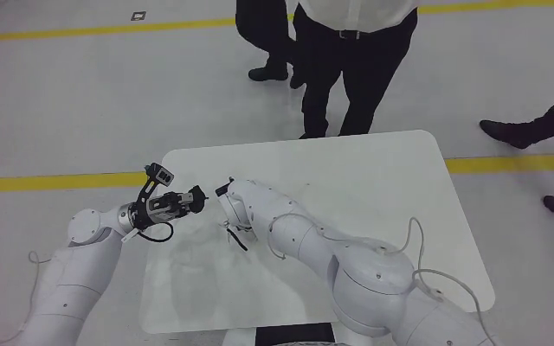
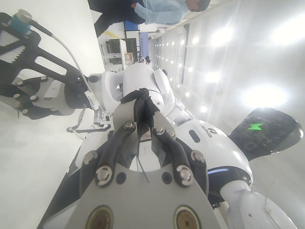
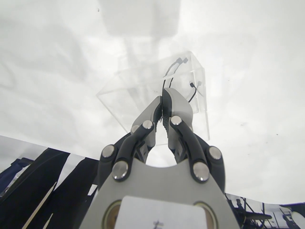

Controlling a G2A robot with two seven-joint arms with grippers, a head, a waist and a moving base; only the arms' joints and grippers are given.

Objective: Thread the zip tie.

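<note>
While the left gripper (image 2: 142, 107) stood with its jaws pinched shut on the zip tie (image 2: 138, 151), the thin black strap ran back between the fingers toward the palm. The right gripper (image 3: 162, 97) likewise had its jaws pressed together, a black end (image 3: 169, 82) projecting just beyond the tips, above a clear box (image 3: 201, 101) holding spare ties (image 3: 195, 91). Whether this end belonged to the same tie could not be told. The strap was judged light, springy and slick, so a hold close behind the free tip would best limit whip during threading.
</note>
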